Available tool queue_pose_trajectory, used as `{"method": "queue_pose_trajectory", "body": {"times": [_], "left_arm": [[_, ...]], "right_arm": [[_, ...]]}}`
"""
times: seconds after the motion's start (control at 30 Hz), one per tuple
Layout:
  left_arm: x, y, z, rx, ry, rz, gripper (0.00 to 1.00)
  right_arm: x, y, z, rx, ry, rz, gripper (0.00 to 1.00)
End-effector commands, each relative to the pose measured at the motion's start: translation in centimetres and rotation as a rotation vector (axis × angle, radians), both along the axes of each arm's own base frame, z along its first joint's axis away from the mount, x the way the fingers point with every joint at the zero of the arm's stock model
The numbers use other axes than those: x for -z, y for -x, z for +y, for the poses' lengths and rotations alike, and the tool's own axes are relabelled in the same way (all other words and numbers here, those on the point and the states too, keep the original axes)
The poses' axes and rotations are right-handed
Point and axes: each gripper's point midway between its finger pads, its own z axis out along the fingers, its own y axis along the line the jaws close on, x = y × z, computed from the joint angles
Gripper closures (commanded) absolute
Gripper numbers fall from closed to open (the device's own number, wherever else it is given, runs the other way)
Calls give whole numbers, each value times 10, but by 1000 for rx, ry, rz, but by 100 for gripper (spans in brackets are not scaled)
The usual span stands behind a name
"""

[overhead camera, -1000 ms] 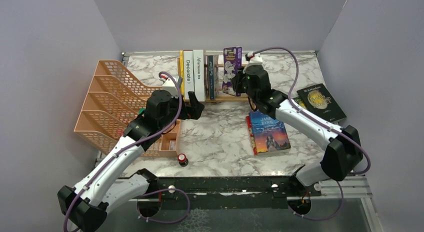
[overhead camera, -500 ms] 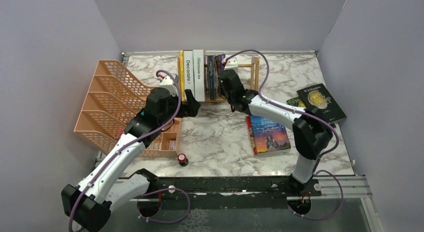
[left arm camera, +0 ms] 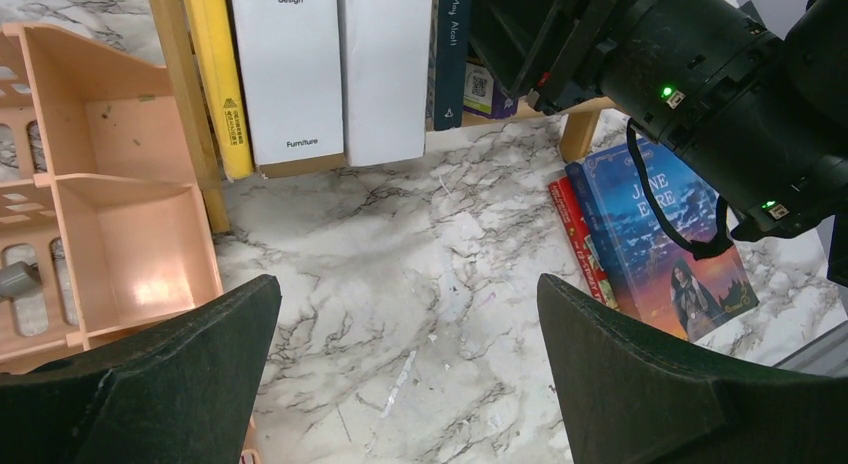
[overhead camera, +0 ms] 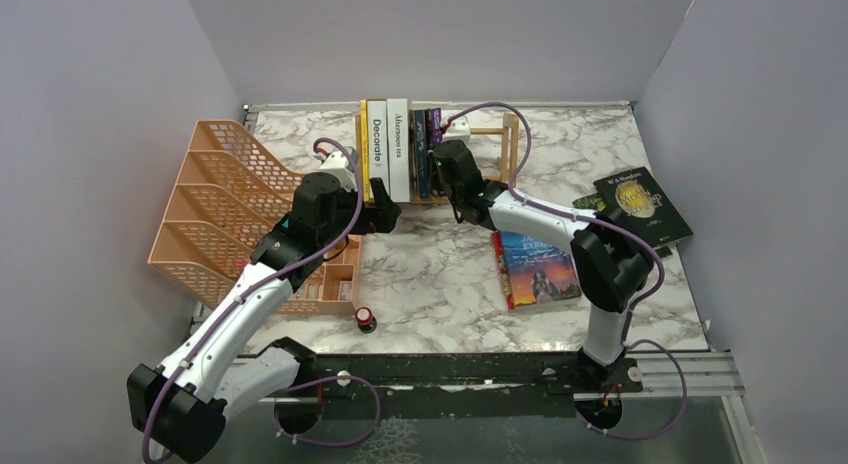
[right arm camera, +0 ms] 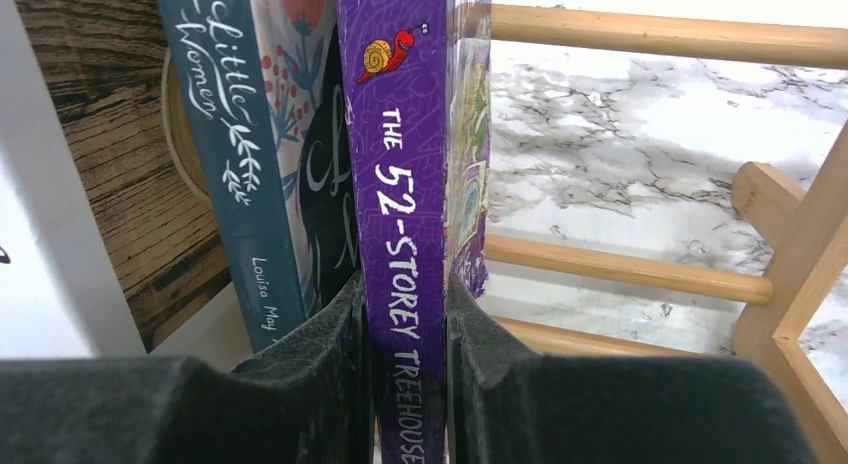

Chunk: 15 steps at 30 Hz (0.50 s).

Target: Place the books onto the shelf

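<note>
Orange plastic mesh tiered file tray (overhead camera: 215, 199) far left, peach compartment box (left arm camera: 120, 214) at its foot. Left fingers (left arm camera: 180, 374) spread wide, holding nothing, over marble worktop (left arm camera: 400, 264). Light-wood slatted shelf (overhead camera: 508, 134) holds thin yellow book (overhead camera: 362, 149), white "Decorate" (overhead camera: 377, 149), white "Afternoon tea" (overhead camera: 398, 149), teal "Little Women" (right arm camera: 235, 174), purple "52-Storey Treehouse" book (right arm camera: 405, 184). Right fingers (right arm camera: 300, 384) pinch purple spine. Slats right of it bare. Blue "Jane Eyre" book (overhead camera: 538, 267) flat on worktop. Dark green gold-lettered book (overhead camera: 642, 204) near right edge.
</note>
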Motion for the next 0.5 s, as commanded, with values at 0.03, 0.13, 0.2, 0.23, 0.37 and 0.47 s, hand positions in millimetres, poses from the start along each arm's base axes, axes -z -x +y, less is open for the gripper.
{"method": "queue_pose_trajectory", "body": {"times": [0.03, 0.13, 0.2, 0.23, 0.37, 0.47], "left_arm": [[2, 2, -2, 16, 17, 9, 1], [3, 2, -2, 18, 18, 12, 1], [2, 2, -2, 20, 21, 11, 1], [2, 2, -3, 23, 22, 13, 1], [1, 3, -3, 26, 26, 11, 1], [-1, 4, -3, 26, 28, 6, 1]], "right_arm": [[-15, -3, 23, -41, -93, -29, 70], [-18, 2, 22, -51, -99, -17, 62], [-23, 5, 22, -58, -95, -2, 59], [-26, 6, 22, -56, -93, 7, 58], [-39, 10, 18, -49, -92, 25, 56], [-46, 19, 14, -58, -95, 47, 56]]}}
